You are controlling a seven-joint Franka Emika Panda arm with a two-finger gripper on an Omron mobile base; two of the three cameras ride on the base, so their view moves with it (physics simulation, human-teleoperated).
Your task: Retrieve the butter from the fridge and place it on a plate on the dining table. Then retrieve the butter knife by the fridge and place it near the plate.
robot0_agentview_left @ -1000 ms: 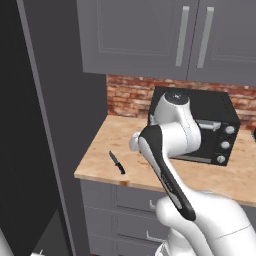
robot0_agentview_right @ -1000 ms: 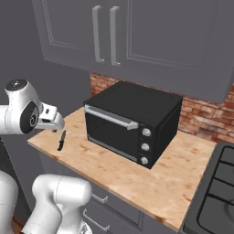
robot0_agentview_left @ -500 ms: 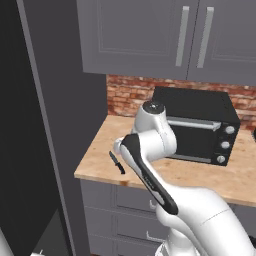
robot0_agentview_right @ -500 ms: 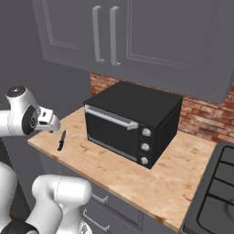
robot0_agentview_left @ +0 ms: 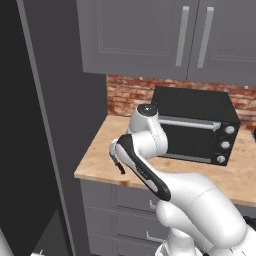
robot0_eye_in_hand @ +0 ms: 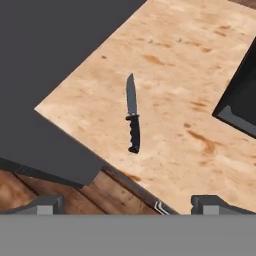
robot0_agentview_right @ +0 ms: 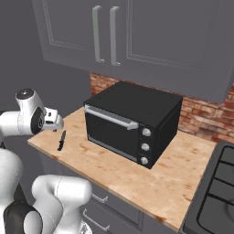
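Note:
The butter knife (robot0_eye_in_hand: 132, 117), small and dark with a ribbed black handle, lies flat on the wood counter (robot0_eye_in_hand: 200, 90) near its left front corner. The same butter knife (robot0_agentview_right: 61, 140) rests left of the oven, and the butter knife (robot0_agentview_left: 119, 166) pokes out from behind my arm. My gripper (robot0_eye_in_hand: 127, 205) hovers above it, open, with nothing between its fingertips (robot0_eye_in_hand: 46, 204). My gripper (robot0_agentview_right: 57, 124) hangs just above and left of the knife. The fridge (robot0_agentview_left: 30, 125) stands dark at the counter's left end. Butter, plate and dining table are out of view.
A black toaster oven (robot0_agentview_right: 132, 123) stands on the counter right of the knife, its corner (robot0_eye_in_hand: 240, 100) close by in the hand view. Grey wall cabinets (robot0_agentview_right: 137, 41) hang overhead. A stove top (robot0_agentview_right: 215, 192) lies at far right. Drawers (robot0_agentview_left: 130, 205) sit under the counter.
My arm has swung left and down toward the counter's fridge end, bringing the hand over the knife. The knife has not moved. The jaws stayed open.

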